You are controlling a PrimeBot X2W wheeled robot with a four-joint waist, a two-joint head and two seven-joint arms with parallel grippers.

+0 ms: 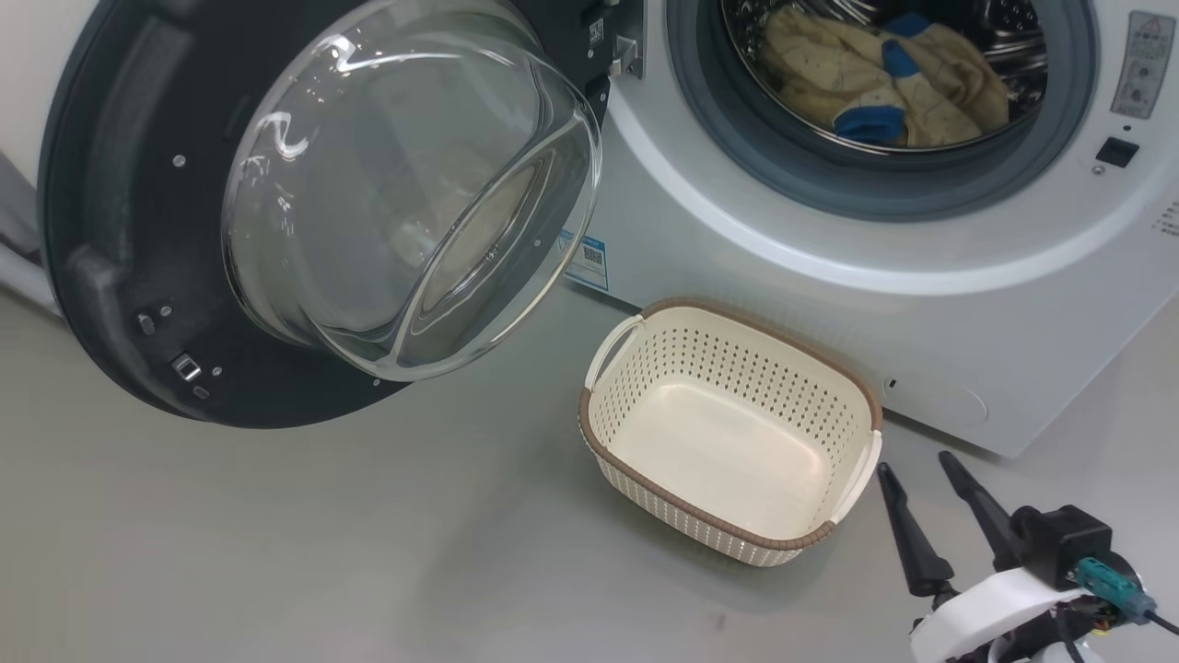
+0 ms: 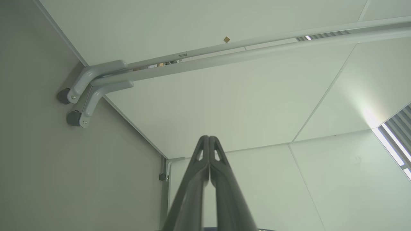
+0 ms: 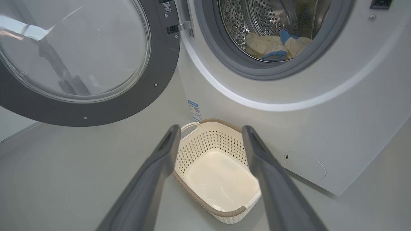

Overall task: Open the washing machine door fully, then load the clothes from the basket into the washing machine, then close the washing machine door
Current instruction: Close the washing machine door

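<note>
Lying in drum [image 1: 1013, 28], clothes [image 1: 829, 74]; door [image 1: 120, 230] open; right pincer [image 1: 914, 463] spread near basket [image 1: 737, 368]

Cream-yellow clothes [image 1: 884, 87] lie in the white front-loading washing machine [image 1: 783, 276]; the perforated cream plastic basket [image 1: 718, 368] stands before it, right of the black-rimmed glass door [image 1: 101, 230].

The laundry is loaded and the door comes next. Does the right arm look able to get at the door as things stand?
Likely yes: the right gripper is open and empty, though the basket sits low between it and the door.
</note>
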